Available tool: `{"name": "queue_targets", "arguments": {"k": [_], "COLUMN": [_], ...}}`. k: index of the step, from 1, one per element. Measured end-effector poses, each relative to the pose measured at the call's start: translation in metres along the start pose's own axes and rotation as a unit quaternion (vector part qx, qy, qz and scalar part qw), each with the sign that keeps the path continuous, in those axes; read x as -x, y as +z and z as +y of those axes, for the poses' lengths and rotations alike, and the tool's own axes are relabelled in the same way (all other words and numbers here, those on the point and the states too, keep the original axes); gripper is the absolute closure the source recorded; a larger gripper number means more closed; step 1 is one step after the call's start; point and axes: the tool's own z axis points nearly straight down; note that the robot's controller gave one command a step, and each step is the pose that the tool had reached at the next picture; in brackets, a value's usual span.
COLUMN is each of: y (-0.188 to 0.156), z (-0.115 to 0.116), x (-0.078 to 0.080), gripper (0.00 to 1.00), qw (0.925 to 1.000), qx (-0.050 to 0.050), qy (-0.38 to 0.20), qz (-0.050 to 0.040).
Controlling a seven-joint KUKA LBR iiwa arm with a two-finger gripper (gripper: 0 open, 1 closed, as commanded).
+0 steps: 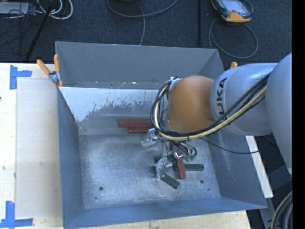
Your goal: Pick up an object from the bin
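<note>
Gripper [167, 168] sits low right of centre in the bin [95, 175], over a small heap: red-brown block [181, 169], dark green bar [194, 166], grey piece [169, 181]; whether it is wide or narrow cannot be told.

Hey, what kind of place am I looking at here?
Probably a robotics lab or test cell: a KUKA arm reaches into a grey metal bin holding small loose pieces, and cables lie looped on the dark carpet behind it.
</note>
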Motion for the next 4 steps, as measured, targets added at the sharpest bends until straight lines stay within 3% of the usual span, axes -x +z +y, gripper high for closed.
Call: {"name": "queue_targets", "arguments": {"k": [1, 2, 3, 4], "y": [0.019, 0.021, 0.021, 0.019], "z": [-0.016, -0.017, -0.017, -0.112], "x": [-0.059, -0.062, -0.062, -0.085], "gripper": [1.00, 0.00, 0.00, 1.00], "qw": [0.9994, 0.9994, 0.9994, 0.9987], "qx": [0.000, 0.000, 0.000, 0.000], "qy": [0.035, 0.036, 0.036, 0.051], "qz": [-0.0081, -0.0030, -0.0031, -0.0064]}}
